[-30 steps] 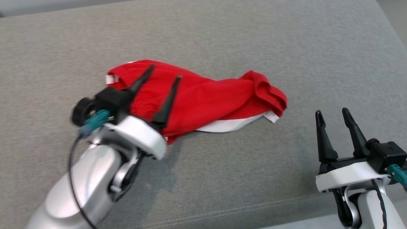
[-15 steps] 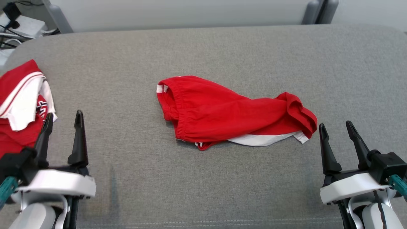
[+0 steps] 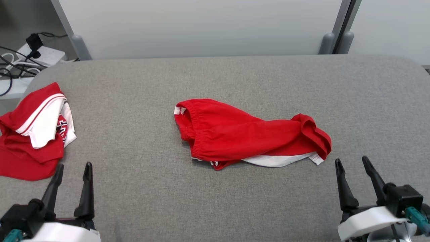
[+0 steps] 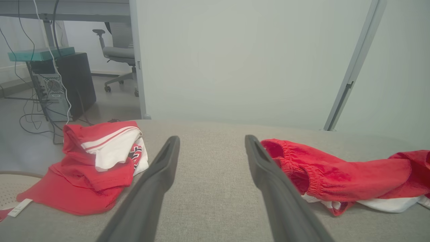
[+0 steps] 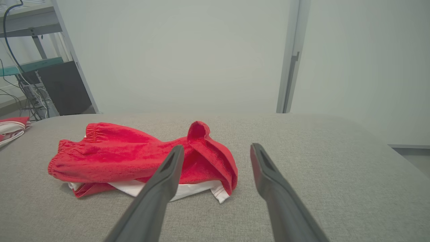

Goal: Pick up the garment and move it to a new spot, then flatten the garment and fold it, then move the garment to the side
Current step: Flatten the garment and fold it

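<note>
**Left gripper** [image 3: 74, 165]: jaws wide and empty. We log it at the near left of the counter [image 3: 215, 208]; a second ago it hung over the waistband end of the garment [image 3: 242, 134].

**Right gripper** [image 3: 350, 159]: jaws wide and empty, at the near right, just short of the garment's hem end. Its place is little changed. The head camera has lifted meanwhile, so we do not count the shift of the whole picture as a move of the cloth.

**Garment**: red with white trim, lying loose and crumpled at mid-counter, apart from both grippers. We judge the relocation done and the flattening not yet begun.

**Second red-and-white pile** [image 3: 33, 134]: at the far left edge, well apart from the garment.

**Hard to make out**:
- We cannot tell how the garment's layers lie underneath, since only a white strip shows beneath the red.
- The print on the second pile is mostly covered, and its left side is cut off.
- Both wrists run off the bottom edge.
</note>
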